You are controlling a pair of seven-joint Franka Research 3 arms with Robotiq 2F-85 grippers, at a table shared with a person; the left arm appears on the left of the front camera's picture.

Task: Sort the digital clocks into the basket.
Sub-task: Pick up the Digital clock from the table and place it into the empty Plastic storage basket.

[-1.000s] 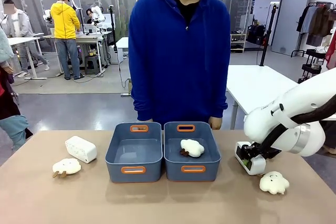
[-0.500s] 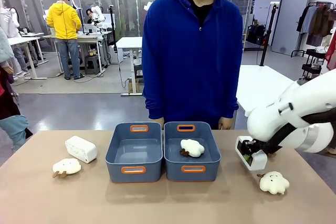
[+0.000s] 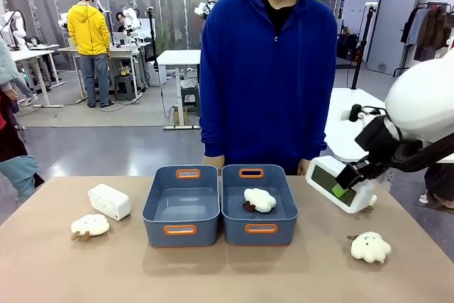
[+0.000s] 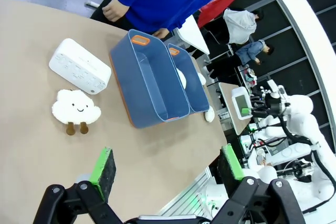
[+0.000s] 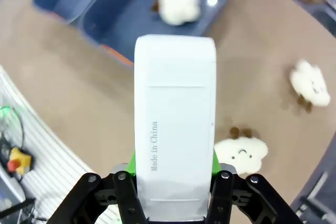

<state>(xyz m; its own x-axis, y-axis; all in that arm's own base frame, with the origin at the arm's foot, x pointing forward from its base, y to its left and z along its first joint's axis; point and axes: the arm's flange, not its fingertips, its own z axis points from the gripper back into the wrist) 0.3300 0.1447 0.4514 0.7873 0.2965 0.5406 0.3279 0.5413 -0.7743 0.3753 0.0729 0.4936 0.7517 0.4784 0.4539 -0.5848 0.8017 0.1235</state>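
— Where's the digital clock [image 3: 330,183]?
— Clamped in the right hand [image 3: 343,191], above the tabletop [image 3: 227,267], right of the basket holding a cloud plush [image 3: 260,229].
— The other clock [image 3: 109,201]?
— On the tabletop, left of the empty basket [image 3: 181,228]. The left hand [image 4: 165,169] hangs released, well apart from it.

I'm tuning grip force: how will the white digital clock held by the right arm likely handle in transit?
The digital clock looks rigid: its plastic shell shows straight, undented edges in the right gripper's fingers. Probably light, since a grip near the middle holds it clear of the table. Its smooth casing might slip, though the green pads should help.
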